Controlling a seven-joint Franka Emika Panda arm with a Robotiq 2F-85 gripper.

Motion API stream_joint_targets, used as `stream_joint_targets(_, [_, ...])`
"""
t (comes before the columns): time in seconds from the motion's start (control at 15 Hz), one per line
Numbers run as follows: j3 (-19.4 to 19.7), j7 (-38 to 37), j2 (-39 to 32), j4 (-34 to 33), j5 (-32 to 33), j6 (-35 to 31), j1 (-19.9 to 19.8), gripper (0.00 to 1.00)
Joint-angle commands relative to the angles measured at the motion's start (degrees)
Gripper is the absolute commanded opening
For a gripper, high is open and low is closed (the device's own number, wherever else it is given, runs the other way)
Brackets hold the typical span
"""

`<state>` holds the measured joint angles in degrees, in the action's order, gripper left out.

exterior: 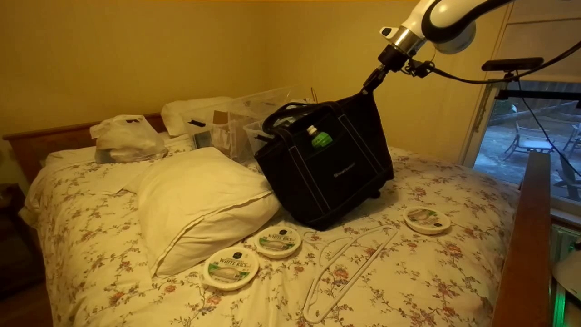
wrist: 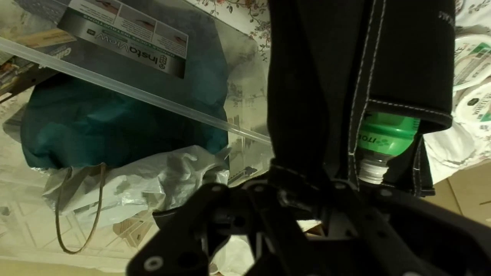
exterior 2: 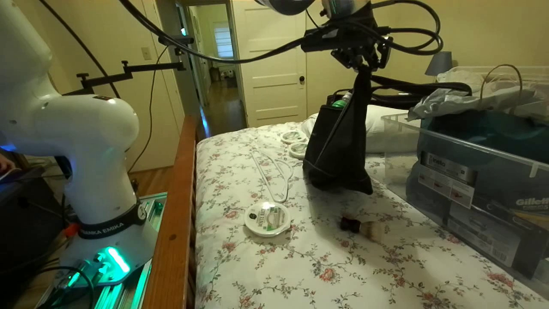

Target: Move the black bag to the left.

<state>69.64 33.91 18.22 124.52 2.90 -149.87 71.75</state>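
The black bag [exterior: 333,181] is held by one upper corner in the gripper [exterior: 368,87], which is clenched on the fabric. It is tilted over the middle of the bed [exterior: 431,281], well in from the edge with the wooden rail [exterior: 526,236]; whether the bed is touched by its base cannot be told. A bottle [exterior: 321,139] with a green label is tucked in its front pocket. Just beside the bag, a large pale pillow [exterior: 195,195] is set, and a clear plastic bin [exterior 2: 398,163] is stood toward the edge with the headboard [exterior: 54,138]. Two rice containers [exterior: 231,268] are placed beside the pillow, and a third container [exterior: 426,220] is placed nearer the rail edge, with a white hanger [exterior: 357,274] laid between them. In an exterior view, a brush [exterior 2: 359,226] is also seen near the bag
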Motion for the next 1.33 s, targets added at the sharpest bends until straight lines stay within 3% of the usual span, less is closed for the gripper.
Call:
stream_joint_targets(0.0, [-4.7,0.3,-2.2,-0.7,-5.6,1.7,-3.0,0.03])
stream_joint_targets(0.13, [-12.3,-10.0,-7.8,-2.0,-6.3,4.0,-9.0,0.03])
stream_joint_targets(0.4, [-30.7,-23.8,-3.5,-1.9,-8.2,9.7,-20.3,0.03])
stream_joint_targets(0.67, [-49.4,-38.4,0.2,-0.3,-5.2,21.3,-34.0,0.03])
stream_joint_targets(0.8, [-58.7,-39.8,1.5,0.3,-10.8,25.1,-41.2,0.03])
stream_joint_targets(0.87, [-61.7,-39.7,2.5,1.3,-13.2,24.2,-43.5,0.03])
stream_joint_targets(0.93, [-63.5,-36.2,-1.2,-0.8,-12.4,23.7,-46.9,0.13])
stream_joint_targets(1.0, [-66.0,-36.9,-0.4,-0.3,-13.5,23.9,-48.5,0.13])
stream_joint_targets(1.27, [-67.3,-37.4,0.3,0.6,-14.0,23.9,-49.7,0.13])
